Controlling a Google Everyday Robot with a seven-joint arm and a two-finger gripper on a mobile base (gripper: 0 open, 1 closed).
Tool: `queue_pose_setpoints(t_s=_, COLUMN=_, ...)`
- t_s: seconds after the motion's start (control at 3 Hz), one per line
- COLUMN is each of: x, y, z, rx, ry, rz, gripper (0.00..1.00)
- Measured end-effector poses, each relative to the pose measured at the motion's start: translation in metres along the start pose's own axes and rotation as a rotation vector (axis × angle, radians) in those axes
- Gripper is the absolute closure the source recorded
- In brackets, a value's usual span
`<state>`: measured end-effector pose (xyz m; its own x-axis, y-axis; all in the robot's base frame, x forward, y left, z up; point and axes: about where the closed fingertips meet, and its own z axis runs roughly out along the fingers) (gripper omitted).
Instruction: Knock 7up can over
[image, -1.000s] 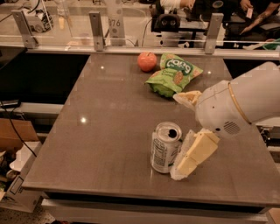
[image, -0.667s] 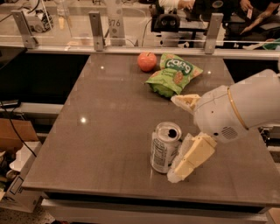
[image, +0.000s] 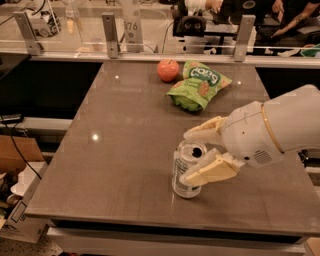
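Table (image: 115, 140): we are looking at a grey-brown table top that is carrying everything named below, with two small light spots shining on its left half.
Apple (image: 168, 70): we are seeing a reddish apple sitting near the far edge, just beside the crisp bag's left end.
7up can (image: 186, 172): the can is standing upright near the front edge of the table, well apart from the apple and the bag, and its silver top with the dark tab hole is facing up.
Crisp bag (image: 197, 86): a green bag is lying flat at the far side, right of the apple.
Pincer (image: 184, 157): we are finding it spread, reaching in from the right at can height; one cream finger (image: 205, 134) is lying behind the can's top rim and the other is crossing in front of the can's side, so the can is sitting between them.
Arm (image: 270, 132): the white rounded wrist is hanging over the table's right side.
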<state>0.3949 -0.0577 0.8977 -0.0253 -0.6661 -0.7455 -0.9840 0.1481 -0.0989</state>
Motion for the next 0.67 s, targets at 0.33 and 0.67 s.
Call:
queue_pose_setpoints(t_s=0.33, x=-0.0062, y=0.0027, z=-0.0059, rx=0.005, ry=-0.003, rz=-0.009, gripper=0.64)
queue_pose_setpoints(t_s=0.67, x=-0.0146, y=-0.0012, z=-0.0139, rx=0.017, ry=0.048, rz=-0.014, gripper=0.87)
